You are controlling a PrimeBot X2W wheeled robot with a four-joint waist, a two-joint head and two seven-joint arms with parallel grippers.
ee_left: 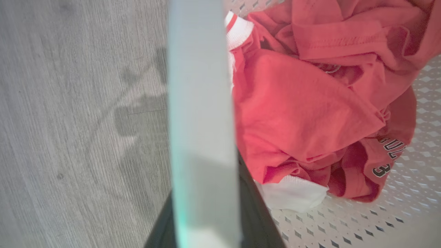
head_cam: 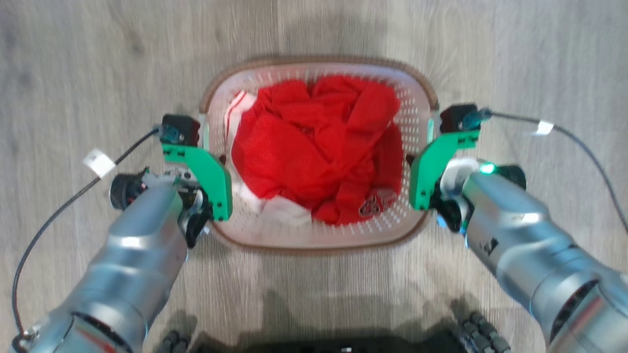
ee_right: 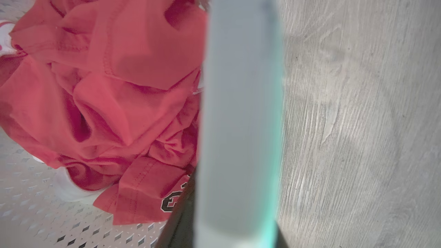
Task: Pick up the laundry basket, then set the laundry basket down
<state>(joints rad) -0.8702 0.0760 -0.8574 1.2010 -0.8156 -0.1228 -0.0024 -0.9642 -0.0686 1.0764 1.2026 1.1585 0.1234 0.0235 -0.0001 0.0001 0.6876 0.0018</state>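
left wrist view: left claw point(ee_left: 206, 220) grips laundry basket point(ee_left: 361, 220)

The head camera looks steeply down from above, far enough to frame the whole laundry basket point(head_cam: 294, 236) on the floor point(head_cam: 73, 59). The 2 wrist cameras sit very near, facing down along the left handle point(ee_left: 203, 103) and the right handle point(ee_right: 241, 103), with floor on the outer side. All 3 share the red clothing point(head_cam: 314, 147).
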